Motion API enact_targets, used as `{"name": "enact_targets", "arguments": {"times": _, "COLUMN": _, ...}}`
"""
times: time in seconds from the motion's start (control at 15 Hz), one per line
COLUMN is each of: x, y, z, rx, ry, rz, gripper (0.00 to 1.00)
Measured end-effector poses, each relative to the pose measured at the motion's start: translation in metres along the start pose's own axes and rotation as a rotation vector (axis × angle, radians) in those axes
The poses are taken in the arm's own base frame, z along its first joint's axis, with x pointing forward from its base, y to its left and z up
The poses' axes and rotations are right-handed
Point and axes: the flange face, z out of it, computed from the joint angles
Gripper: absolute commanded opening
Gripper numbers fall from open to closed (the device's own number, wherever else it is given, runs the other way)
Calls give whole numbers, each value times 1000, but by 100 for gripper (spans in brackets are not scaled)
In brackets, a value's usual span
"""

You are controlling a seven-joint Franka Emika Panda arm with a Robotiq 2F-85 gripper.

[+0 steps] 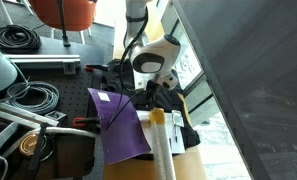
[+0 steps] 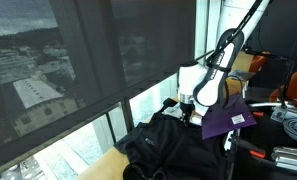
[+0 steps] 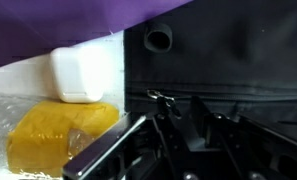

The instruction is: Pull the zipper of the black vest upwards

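The black vest [image 2: 168,152] lies rumpled on the table and also shows in an exterior view [image 1: 180,118] and in the wrist view [image 3: 238,50]. Its zipper [image 3: 218,93] runs as a thin seam across the wrist view, with a small metal pull [image 3: 158,98] at its left end. My gripper [image 3: 180,108] is down on the vest at the seam. Its dark fingers stand close together, and the left fingertip is on the pull. It also shows in both exterior views [image 1: 160,92] [image 2: 188,113], pressed onto the vest beside the purple sheet.
A purple sheet [image 1: 118,122] [image 2: 228,118] [image 3: 58,25] lies next to the vest. A white block [image 3: 83,72] and the yellow end of a roll sit beside the seam. The yellow-capped roll [image 1: 161,140] lies near the table edge. Coiled black cables [image 1: 18,38] and clamps crowd the far side. Windows flank the table.
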Motion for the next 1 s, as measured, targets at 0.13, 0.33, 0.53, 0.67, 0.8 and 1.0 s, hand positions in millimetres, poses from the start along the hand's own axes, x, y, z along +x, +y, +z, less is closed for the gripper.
{"name": "enact_targets", "arguments": {"times": 0.13, "x": 0, "y": 0, "z": 0, "rx": -1, "ry": -3, "rz": 0, "gripper": 0}}
{"name": "enact_targets", "arguments": {"times": 0.33, "x": 0, "y": 0, "z": 0, "rx": -1, "ry": -7, "rz": 0, "gripper": 2}}
{"name": "enact_targets", "arguments": {"times": 0.53, "x": 2, "y": -3, "z": -1, "rx": 0, "ry": -6, "rz": -5, "gripper": 2}}
{"name": "enact_targets", "arguments": {"times": 0.67, "x": 4, "y": -10, "z": -3, "rx": 6, "ry": -2, "rz": -14, "gripper": 2}}
{"name": "enact_targets", "arguments": {"times": 0.8, "x": 4, "y": -19, "z": -5, "rx": 11, "ry": 2, "rz": -28, "gripper": 2}}
{"name": "enact_targets", "arguments": {"times": 1.0, "x": 2, "y": -38, "z": -8, "rx": 17, "ry": 7, "rz": -60, "gripper": 2}}
